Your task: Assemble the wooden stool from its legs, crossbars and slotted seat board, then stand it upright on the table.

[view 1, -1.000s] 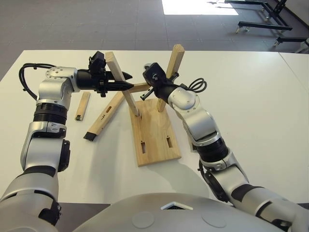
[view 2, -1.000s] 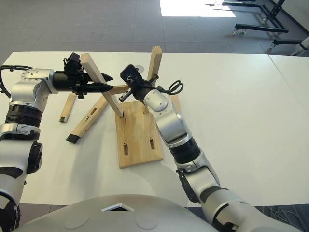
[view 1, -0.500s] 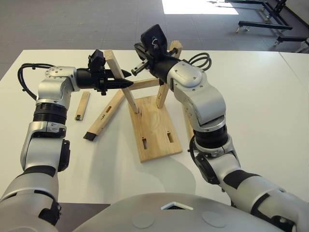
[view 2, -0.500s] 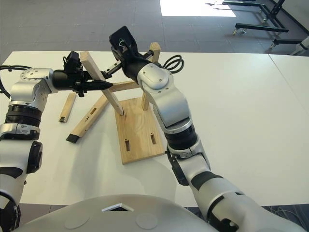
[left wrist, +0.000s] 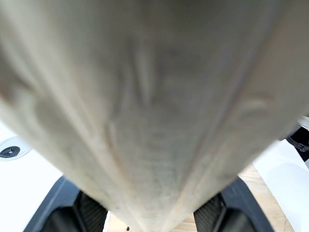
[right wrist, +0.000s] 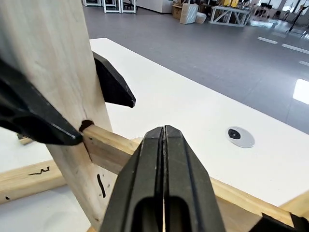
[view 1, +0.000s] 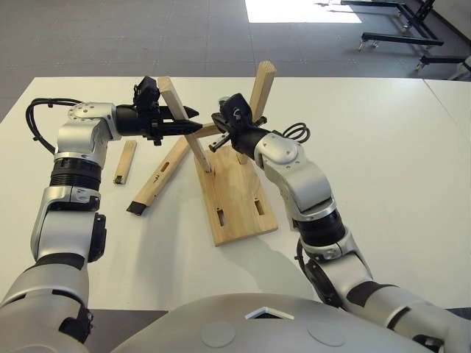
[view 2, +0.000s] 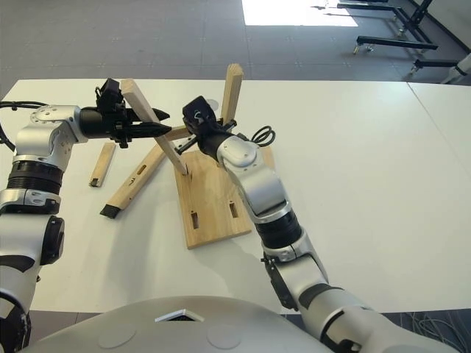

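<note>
The seat board (view 1: 239, 202) lies flat near the middle of the bench (view 1: 383, 147), its long sides running from the far edge toward the near edge, with two open slots showing in its near half. Two legs stand in its far end and splay apart at the top: the left leg (view 1: 172, 92) leans toward the bench's left edge, the right leg (view 1: 263, 82) toward the far right. A crossbar (view 1: 210, 132) spans between them partway up; its left end sits in a hole in the left leg (the joint at the right leg is hidden behind the arm).

The left fingers (view 1: 188, 126) reach in from the left and are clamped on the left leg, one finger on each side of it, just above the crossbar's joint. The right fingers (right wrist: 164, 145) are pressed together with nothing between them, crossing over the crossbar at an angle and pointing past the left leg; whether they touch the wood cannot be told.

Toward the bench's left edge a loose leg (view 1: 163, 170) lies flat, its near end dark. A short loose crossbar (view 1: 126, 160) lies just beyond it, nearer that edge.
</note>
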Robot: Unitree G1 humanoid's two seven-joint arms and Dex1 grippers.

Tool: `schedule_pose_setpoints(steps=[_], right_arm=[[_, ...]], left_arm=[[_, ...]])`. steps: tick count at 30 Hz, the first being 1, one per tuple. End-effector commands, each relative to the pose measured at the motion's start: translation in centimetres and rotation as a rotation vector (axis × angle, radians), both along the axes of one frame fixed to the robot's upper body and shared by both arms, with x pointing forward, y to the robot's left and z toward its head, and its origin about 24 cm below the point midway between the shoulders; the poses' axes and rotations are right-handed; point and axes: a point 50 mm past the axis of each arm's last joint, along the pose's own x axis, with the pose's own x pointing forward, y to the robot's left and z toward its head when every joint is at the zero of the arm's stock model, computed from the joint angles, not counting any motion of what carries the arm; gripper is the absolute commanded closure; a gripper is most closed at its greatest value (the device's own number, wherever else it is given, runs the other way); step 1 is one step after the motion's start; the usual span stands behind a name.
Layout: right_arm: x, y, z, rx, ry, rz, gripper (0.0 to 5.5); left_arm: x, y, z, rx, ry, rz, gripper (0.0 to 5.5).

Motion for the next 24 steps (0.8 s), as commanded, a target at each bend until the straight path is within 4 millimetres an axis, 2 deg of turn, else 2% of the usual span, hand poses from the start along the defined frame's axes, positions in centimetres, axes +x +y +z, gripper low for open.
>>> schedule_pose_setpoints(steps=[1,6,11,17,20,24], right_arm=[[0.3,0.5,4.2,0.121,-0.03,0.048,5.48],[1.1,0.0,6.4,0.18,-0.035,0.041,5.48],[2.4,-1.1,11.1,0.242,-0.133,0.015,5.48],[3.8,-3.6,16.6,0.261,-0.319,-0.101,5.48],[5.9,-6.0,17.0,0.226,-0.36,-0.266,5.48],[8.6,-8.0,15.0,0.164,-0.326,-0.434,5.48]], left_arm=[[-0.1,0.6,-0.7,0.072,0.026,0.032,3.48],[-0.1,0.5,-0.5,0.063,0.029,0.022,3.48],[-0.3,0.4,-0.5,0.048,0.038,0.005,3.48],[-0.3,-0.1,-0.4,0.034,0.044,-0.024,3.48],[-0.2,-0.4,-0.3,0.03,0.042,-0.033,3.48],[-0.3,-0.5,-0.3,0.034,0.043,-0.04,3.48]])
